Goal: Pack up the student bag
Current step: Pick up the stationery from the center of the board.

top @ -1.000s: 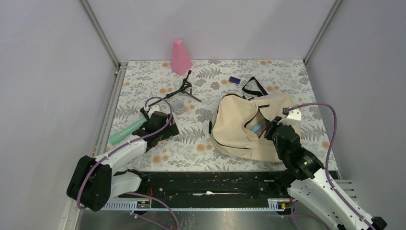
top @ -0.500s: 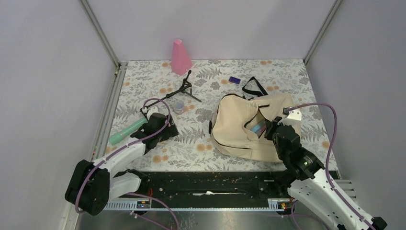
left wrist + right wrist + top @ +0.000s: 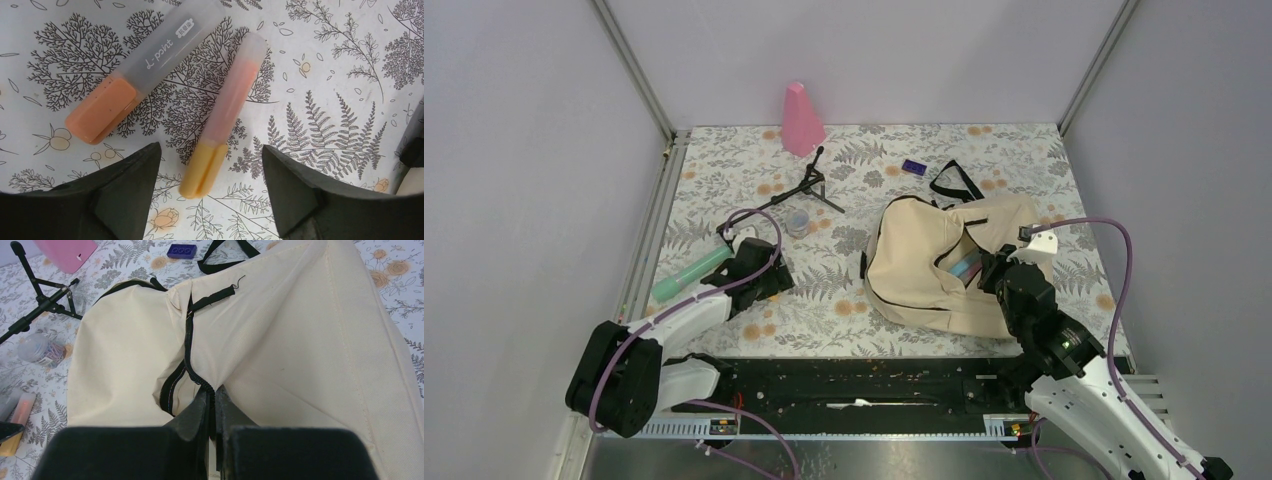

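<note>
between wide left jaws: yellow-ended marker (image 3: 223,120); beside it orange marker (image 3: 145,70) reading "l-point"; right jaws clamp student bag (image 3: 280,340).

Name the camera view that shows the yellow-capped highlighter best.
Left wrist. The yellow-capped highlighter lies there at full length between the left gripper's open fingers, with its cap and translucent barrel both sharp. The top external view hides it under that gripper. The right wrist view catches only a cropped scrap at its left edge.
</note>
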Robot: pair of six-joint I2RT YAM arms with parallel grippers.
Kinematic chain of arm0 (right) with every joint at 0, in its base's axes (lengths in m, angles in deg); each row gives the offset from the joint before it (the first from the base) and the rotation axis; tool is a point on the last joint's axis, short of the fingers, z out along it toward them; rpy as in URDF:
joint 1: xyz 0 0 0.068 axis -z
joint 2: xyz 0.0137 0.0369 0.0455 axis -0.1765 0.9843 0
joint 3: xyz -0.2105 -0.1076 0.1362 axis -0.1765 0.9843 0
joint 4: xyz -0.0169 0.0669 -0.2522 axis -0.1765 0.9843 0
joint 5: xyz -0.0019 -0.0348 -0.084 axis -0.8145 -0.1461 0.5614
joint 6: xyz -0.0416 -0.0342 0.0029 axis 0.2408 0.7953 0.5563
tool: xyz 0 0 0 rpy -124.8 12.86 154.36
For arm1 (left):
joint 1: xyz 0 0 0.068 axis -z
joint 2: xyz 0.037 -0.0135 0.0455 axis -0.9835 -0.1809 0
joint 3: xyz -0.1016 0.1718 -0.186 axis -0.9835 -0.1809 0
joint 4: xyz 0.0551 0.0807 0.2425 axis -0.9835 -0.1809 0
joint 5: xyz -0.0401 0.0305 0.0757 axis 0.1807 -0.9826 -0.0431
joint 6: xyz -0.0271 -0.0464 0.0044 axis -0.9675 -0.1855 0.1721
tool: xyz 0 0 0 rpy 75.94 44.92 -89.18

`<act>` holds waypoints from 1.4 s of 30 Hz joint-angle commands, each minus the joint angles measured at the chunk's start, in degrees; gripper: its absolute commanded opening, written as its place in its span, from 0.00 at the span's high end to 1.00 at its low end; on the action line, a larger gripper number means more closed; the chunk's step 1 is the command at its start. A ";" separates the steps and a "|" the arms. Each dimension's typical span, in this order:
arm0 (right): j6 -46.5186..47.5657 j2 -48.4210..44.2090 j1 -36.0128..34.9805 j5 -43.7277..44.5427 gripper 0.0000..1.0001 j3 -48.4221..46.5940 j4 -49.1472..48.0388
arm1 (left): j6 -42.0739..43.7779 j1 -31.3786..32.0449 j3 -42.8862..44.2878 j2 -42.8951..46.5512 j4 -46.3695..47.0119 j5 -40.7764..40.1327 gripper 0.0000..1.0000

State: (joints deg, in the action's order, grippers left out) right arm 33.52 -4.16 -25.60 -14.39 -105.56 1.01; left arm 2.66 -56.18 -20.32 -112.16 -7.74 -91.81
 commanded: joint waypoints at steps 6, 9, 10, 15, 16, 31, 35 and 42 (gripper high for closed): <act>-0.55 -0.53 0.09 0.35 1.00 -2.16 -3.59 | -0.37 0.02 0.30 -3.49 2.51 2.21 0.40; -0.54 -0.35 0.06 0.42 1.00 -2.24 -3.57 | -0.18 0.16 0.67 -3.90 2.45 2.31 0.40; -0.54 -0.29 0.08 0.46 1.00 -2.25 -3.55 | -0.12 0.20 0.72 -3.98 2.41 2.44 0.40; -0.49 0.62 0.00 0.52 1.00 -2.68 -3.61 | 0.19 0.33 0.94 -4.75 2.38 3.93 0.42; -0.53 0.81 0.02 0.52 1.00 -2.83 -3.65 | 0.13 0.33 0.95 -5.13 2.38 4.25 0.45; 0.14 1.70 0.04 0.75 1.00 -3.37 -3.60 | -0.94 4.68 1.73 -10.19 2.11 3.88 0.54; -0.33 1.54 0.12 1.09 1.00 -3.08 -3.62 | -0.51 7.18 3.73 -12.80 -0.24 -0.15 0.56; -0.41 1.77 0.05 1.06 1.00 -2.89 -3.60 | -1.39 12.00 6.33 -16.84 -3.02 -4.71 0.58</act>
State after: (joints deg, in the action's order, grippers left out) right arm 33.54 -2.15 -25.60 -14.28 -105.89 0.92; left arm 2.22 -46.74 -13.72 -124.88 -2.36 -94.23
